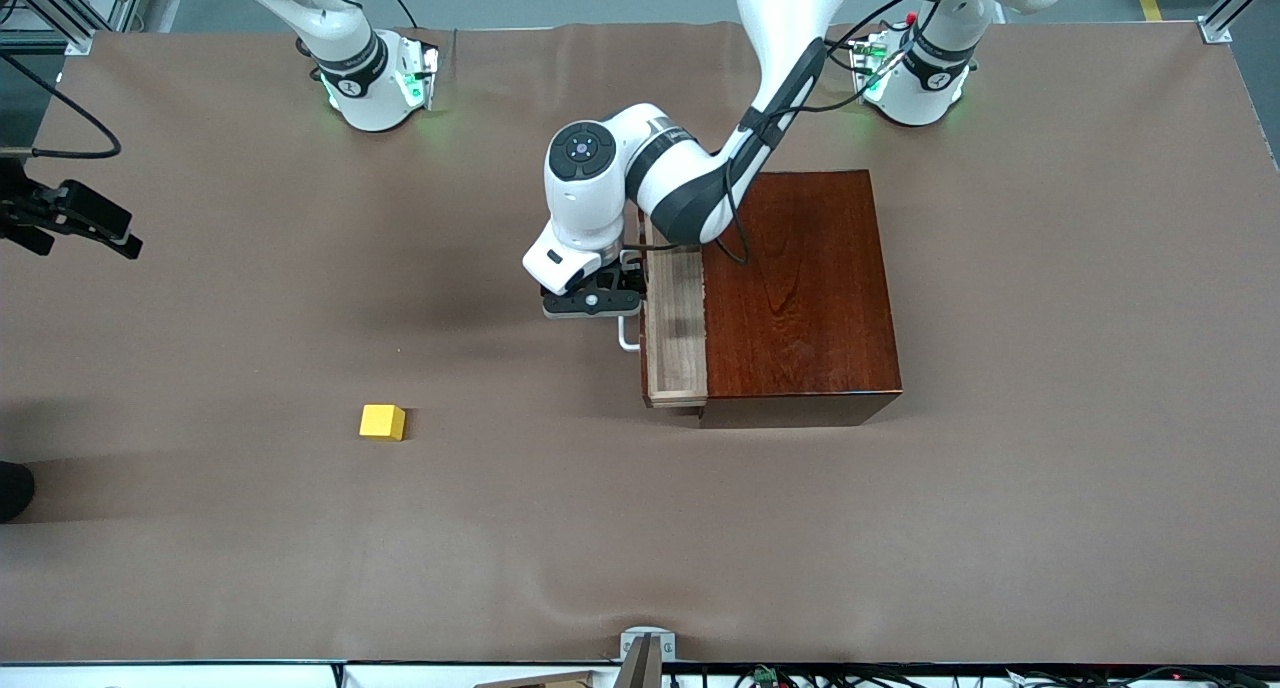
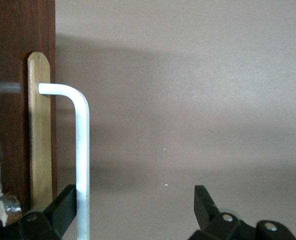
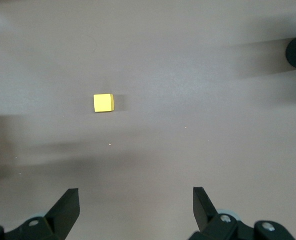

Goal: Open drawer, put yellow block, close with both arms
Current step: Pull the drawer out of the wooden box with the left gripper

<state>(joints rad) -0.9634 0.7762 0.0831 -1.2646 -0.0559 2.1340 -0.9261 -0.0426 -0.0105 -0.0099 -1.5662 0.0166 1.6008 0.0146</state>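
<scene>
The drawer [image 1: 675,328] stands pulled a short way out of the dark reddish-brown box [image 1: 800,288], and its pale interior shows. My left gripper [image 1: 590,303] is at the drawer's front, open, with the white handle [image 2: 81,150] between its jaws and close against one finger [image 2: 62,202]; the other finger stands well apart. The yellow block [image 1: 382,421] lies on the table nearer the front camera, toward the right arm's end. My right gripper [image 3: 135,200] hangs high over the table, open and empty, with the yellow block [image 3: 103,102] below it and off to one side.
A brown mat [image 1: 640,528] covers the whole table. A dark round object [image 1: 12,490] sits at the table's edge at the right arm's end. The box stands toward the left arm's end, with its drawer front facing the right arm's end.
</scene>
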